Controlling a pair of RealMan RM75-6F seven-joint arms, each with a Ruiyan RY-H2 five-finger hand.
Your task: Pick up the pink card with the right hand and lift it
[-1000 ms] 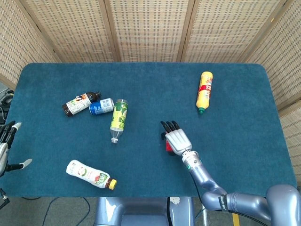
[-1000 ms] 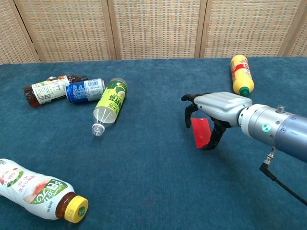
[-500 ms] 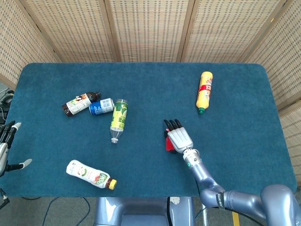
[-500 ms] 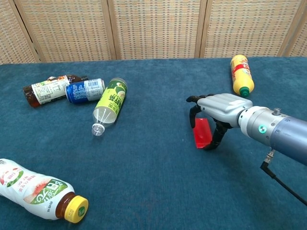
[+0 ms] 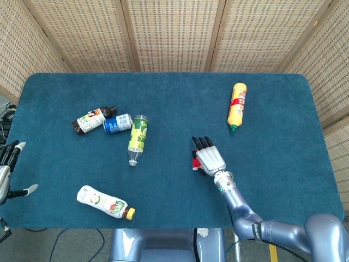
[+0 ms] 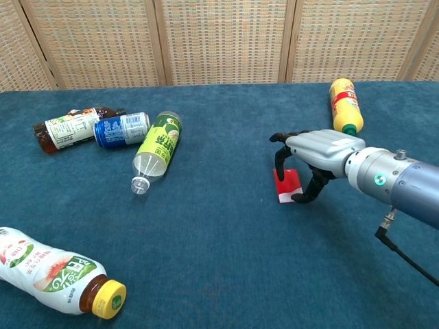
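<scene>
the pink card (image 6: 288, 185) lies near flat on the blue desk (image 5: 272, 109), right of centre, under the right hand (image 6: 314, 154), whose curled fingers (image 6: 280, 159) and thumb touch its edges; whether they grip it, i cannot tell. bottle labels are unreadable. the left hand (image 5: 7, 169) hangs released, fingers apart, off the desk's left edge.

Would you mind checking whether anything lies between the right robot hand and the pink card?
Nothing visible does. The right robot hand is already arched over the pink card, its fingertips at the card's edges. The nearest other thing, the yellow bottle, lies well behind, apart from both. Nothing shows above the card either.
</scene>
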